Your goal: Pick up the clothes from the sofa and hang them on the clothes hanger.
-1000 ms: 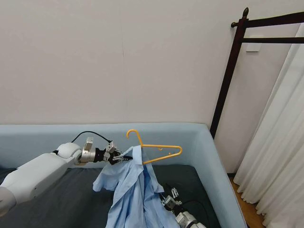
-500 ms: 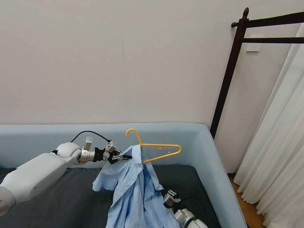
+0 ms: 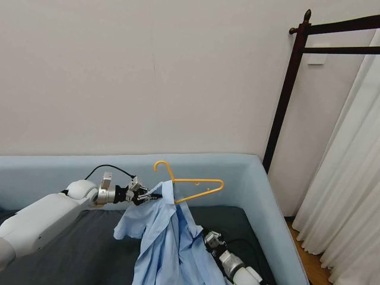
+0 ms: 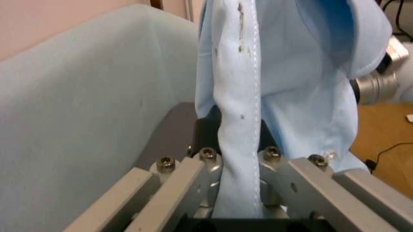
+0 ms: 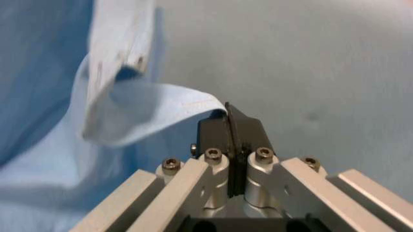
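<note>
Hanging from the orange hanger (image 3: 190, 184), the blue shirt (image 3: 166, 237) droops over the dark seat toward the right end of the sofa (image 3: 264, 202), its lower part trailing toward the front edge. We judge it is held aloft so the cloth clears the cushion before going to the dark wooden rack (image 3: 285, 89), which stands well apart beyond the sofa's right arm.

Left gripper (image 3: 144, 195): at the collar, beside the hanger's left shoulder, fingers (image 4: 184, 181) closed on a folded strip of shirt.

Right gripper (image 3: 212, 240): at the shirt's loose right side, pads (image 5: 245, 128) pressed together with a flap's edge meeting their tip. It looks pinched, probably to draw the cloth over the hanger's bare right end.
</note>
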Tool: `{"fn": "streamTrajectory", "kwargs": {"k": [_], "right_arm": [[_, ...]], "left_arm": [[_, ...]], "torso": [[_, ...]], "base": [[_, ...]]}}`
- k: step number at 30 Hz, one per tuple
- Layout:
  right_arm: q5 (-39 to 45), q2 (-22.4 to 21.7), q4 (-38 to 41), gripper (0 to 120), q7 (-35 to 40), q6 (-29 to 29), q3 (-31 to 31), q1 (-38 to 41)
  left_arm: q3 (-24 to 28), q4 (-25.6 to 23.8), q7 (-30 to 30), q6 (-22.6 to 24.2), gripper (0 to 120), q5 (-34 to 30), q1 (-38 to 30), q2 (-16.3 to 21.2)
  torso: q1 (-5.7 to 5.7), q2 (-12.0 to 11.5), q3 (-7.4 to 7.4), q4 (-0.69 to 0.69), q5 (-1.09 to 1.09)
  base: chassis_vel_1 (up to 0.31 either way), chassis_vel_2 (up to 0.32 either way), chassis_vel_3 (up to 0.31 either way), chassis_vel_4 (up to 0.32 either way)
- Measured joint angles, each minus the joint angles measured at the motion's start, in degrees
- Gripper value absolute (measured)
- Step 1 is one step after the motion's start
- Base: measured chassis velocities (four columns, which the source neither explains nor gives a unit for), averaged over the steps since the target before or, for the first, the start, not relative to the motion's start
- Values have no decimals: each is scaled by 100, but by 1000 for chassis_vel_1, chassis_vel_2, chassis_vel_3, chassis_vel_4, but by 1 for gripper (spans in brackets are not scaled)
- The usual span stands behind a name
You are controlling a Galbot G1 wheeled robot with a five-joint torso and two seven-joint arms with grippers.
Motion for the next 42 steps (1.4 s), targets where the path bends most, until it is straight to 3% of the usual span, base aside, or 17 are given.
{"fn": "streamTrajectory", "kwargs": {"k": [3, 4, 9, 15, 24, 29, 36, 42], "right_arm": [[1166, -354, 631, 0, 34, -1208, 97, 296], [1166, -354, 631, 0, 34, -1208, 97, 296], [2709, -820, 1346, 0, 231, -2475, 401, 736], [3386, -1136, 1698, 0, 490, -2766, 591, 1063], [3497, -1515, 2099, 0, 564, -2760, 787, 1221], [3451, -1864, 2725, 0, 553, -2664, 955, 1117], [3379, -2502, 4179, 0, 499, -2543, 1115, 832], [2988, -2667, 4998, 0, 499, -2499, 954, 643]], "left_arm": [[-79, -9, 61, -70, 1, -1, 34, 38], [-79, -9, 61, -70, 1, -1, 34, 38], [-268, -74, 225, -156, 1, 97, 121, 105], [-372, -110, 388, -213, 1, 236, 186, 188], [-490, -125, 461, -252, 1, 456, 248, 288], [-540, -58, 436, -272, 1, 672, 255, 296], [-462, -27, -4, -236, 1, 1160, 150, 147], [-262, -55, -659, -148, 1, 1394, -63, -272]], "torso": [[0, 0, 0, 0, 0], [0, 0, 0, 0, 0], [0, 0, 0, 0, 0], [0, 0, 0, 0, 0], [0, 0, 0, 0, 0], [0, 0, 0, 0, 0], [-1, 1, -1, 1, -1], [0, 0, -1, -2, 0]], "base": [[0, 0, 0, 0], [0, 0, 0, 0], [0, 0, 0, 0], [0, 0, 0, 0], [0, 0, 0, 0], [0, 0, 0, 0], [0, 0, 0, 0], [0, 0, 0, 0]]}}
